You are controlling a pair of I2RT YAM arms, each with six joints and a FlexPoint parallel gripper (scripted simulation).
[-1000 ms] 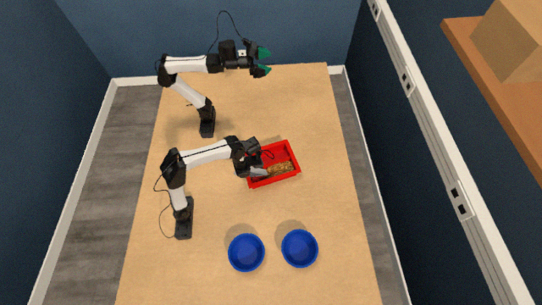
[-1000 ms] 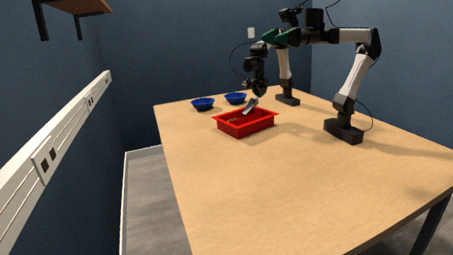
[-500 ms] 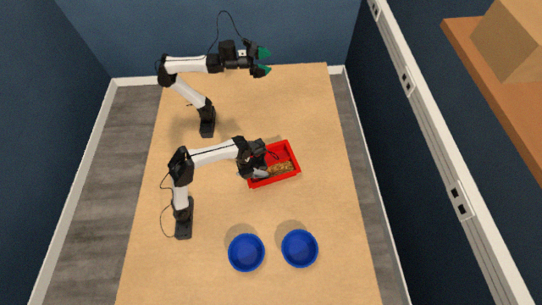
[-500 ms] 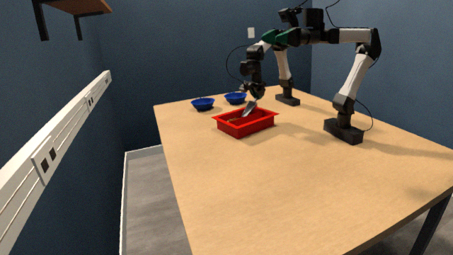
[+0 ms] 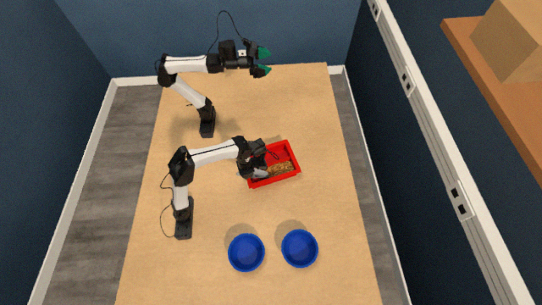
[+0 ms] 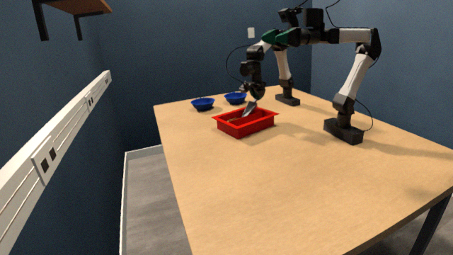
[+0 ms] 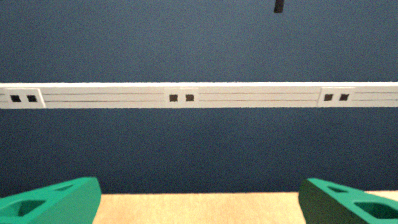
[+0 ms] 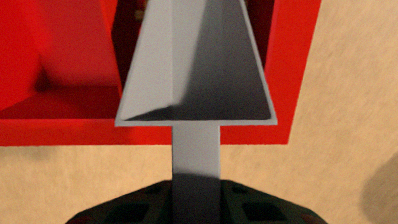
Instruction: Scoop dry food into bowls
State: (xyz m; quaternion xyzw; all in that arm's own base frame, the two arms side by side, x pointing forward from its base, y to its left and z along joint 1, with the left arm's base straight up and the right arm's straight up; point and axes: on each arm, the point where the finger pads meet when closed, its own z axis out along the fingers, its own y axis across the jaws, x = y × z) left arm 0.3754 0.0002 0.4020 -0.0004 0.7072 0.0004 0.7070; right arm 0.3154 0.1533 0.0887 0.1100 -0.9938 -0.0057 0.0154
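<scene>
R tool [image 5: 251, 171] [image 6: 257, 96] [image 8: 196, 200] grips scoop [image 5: 260, 174] [image 6: 250, 109] [image 8: 196, 65] by its flat handle, blade tipped down in box [image 5: 275, 181] [image 6: 256, 125] [image 8: 255, 135]; prob. stiff, light, may twist, so hold mid-handle. L tool [image 5: 263, 62] [image 6: 277, 37] [image 7: 200, 200] released.

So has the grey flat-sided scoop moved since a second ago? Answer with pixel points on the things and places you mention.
Yes, slightly: the scoop [image 5: 261, 174] [image 6: 250, 109] [image 8: 150, 75] sits lower against the red rectangular box's rim [image 5: 294, 154] [image 6: 244, 132] [image 8: 295, 60], exterior view.
</scene>
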